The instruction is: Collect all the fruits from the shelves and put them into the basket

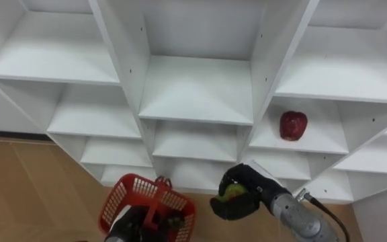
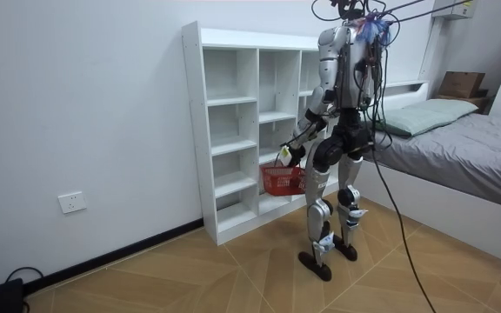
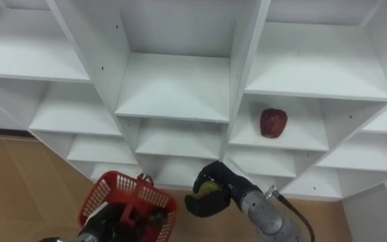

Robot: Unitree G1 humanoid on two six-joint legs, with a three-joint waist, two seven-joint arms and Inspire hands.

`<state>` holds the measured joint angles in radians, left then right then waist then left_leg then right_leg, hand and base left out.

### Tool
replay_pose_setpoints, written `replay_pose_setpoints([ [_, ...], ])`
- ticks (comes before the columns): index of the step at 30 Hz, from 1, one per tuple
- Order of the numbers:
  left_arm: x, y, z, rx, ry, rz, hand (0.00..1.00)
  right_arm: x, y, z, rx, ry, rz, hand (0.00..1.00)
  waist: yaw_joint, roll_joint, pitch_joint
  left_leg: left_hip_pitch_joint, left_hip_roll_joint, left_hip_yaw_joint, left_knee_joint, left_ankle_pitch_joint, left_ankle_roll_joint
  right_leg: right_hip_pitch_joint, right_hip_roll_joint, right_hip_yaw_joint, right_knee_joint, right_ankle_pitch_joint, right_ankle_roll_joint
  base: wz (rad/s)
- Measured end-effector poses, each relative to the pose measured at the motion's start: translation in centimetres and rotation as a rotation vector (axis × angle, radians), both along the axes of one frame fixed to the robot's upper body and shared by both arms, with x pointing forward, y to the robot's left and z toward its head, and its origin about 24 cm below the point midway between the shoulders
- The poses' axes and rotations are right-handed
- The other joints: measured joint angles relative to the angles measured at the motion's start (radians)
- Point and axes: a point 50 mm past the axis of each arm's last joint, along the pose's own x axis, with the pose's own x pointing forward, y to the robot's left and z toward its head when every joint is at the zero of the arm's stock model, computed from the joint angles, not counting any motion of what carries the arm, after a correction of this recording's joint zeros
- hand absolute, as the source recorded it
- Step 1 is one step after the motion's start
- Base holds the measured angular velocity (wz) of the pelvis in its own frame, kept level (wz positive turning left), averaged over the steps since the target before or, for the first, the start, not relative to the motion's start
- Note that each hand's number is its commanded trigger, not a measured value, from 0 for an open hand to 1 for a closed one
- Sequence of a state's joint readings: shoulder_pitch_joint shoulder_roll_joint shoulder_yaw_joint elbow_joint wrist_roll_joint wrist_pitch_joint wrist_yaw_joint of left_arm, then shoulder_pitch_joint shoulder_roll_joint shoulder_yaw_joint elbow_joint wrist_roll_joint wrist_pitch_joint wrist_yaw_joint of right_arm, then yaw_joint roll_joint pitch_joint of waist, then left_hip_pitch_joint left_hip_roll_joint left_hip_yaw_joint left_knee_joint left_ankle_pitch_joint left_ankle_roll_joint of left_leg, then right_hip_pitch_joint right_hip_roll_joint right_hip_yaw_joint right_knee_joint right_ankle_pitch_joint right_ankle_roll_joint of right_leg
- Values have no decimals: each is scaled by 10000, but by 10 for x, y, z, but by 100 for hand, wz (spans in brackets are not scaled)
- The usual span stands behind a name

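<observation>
My right hand [image 1: 242, 196] is curled round a green fruit [image 1: 234, 191] in front of the lower middle shelves, just right of and above the red basket [image 1: 175, 197]. My left hand [image 1: 130, 223] grips the red basket's handle from below at the bottom edge. Something small and dark lies inside the basket; what it is I cannot tell. A red apple [image 1: 293, 125] rests on a shelf at the right, above my right hand. In the room view I stand close to the white closet [image 2: 233, 130], with the basket [image 2: 281, 179] and my right hand [image 2: 285, 155] held out towards it.
The white closet [image 1: 193, 87] has several open compartments with upright dividers. Wooden floor [image 1: 32, 188] lies at the lower left. A bed [image 2: 468, 148] stands behind me at the room view's right.
</observation>
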<state>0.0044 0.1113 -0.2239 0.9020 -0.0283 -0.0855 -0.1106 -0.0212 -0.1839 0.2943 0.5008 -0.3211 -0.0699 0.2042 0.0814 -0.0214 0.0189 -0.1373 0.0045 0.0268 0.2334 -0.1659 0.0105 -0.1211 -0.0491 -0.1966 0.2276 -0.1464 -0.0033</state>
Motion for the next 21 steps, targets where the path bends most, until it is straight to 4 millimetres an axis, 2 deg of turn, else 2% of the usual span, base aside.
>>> replay_pose_setpoints([
  [5, 0, -6, 0, -456, 86, -350, 100, -1, 7, -2, 222, 12, -116, 100, -28, 12, -4, -12, 1, 2, -2, 0, 0, -21, -5, -12, 1, -20, -19, 0],
  [15, 4, -9, 3, -700, -41, -769, 100, 3, 8, -2, 274, 22, -179, 100, -17, 14, -7, -176, -2, 100, 65, 1, -1, -329, -49, 62, 320, -114, -49, -2],
  [21, 2, -14, 3, -810, 85, -1352, 100, 7, 18, 0, 588, 4, 124, 100, -27, 21, -3, -180, 10, 106, 73, 2, -3, -343, -45, 52, 327, -124, -63, 0],
])
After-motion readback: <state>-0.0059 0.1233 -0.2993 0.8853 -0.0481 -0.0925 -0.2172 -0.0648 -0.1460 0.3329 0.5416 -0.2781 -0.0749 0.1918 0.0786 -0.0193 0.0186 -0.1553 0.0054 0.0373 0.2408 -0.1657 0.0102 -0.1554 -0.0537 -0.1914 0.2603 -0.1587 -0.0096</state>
